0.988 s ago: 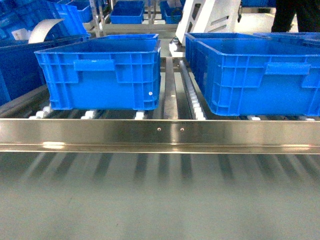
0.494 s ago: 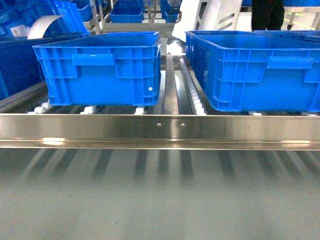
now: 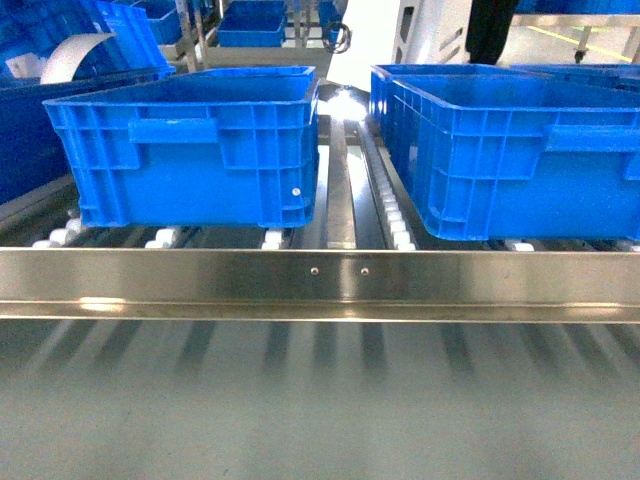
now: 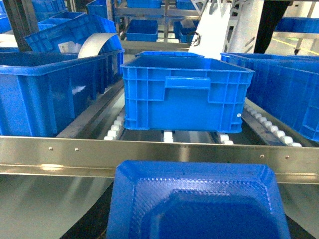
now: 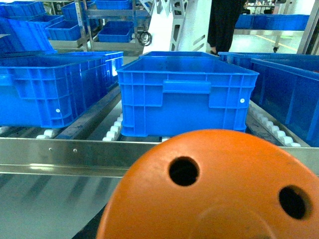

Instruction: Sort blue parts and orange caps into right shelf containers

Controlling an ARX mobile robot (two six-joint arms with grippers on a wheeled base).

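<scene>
A blue part (image 4: 199, 199), flat with chamfered corners and a textured face, fills the bottom of the left wrist view; it hangs above the steel surface and hides the left gripper's fingers. An orange cap (image 5: 214, 194), showing a round face with two dark holes, fills the bottom of the right wrist view and hides the right gripper's fingers. Two right shelf containers, big open blue bins, stand on the rollers behind the steel rail: one at the left (image 3: 190, 150), one at the right (image 3: 520, 150). No gripper shows in the head view.
A steel rail (image 3: 320, 275) crosses the front of the shelf, with a smooth steel surface (image 3: 320, 400) below it. White rollers (image 3: 395, 220) run between the bins. More blue bins (image 4: 45, 94) stand at the left. A person (image 3: 490, 30) stands behind the shelf.
The head view has shifted: the left bin now sits further left and lower in the frame, and the rail is lower. The person at the back has moved left.
</scene>
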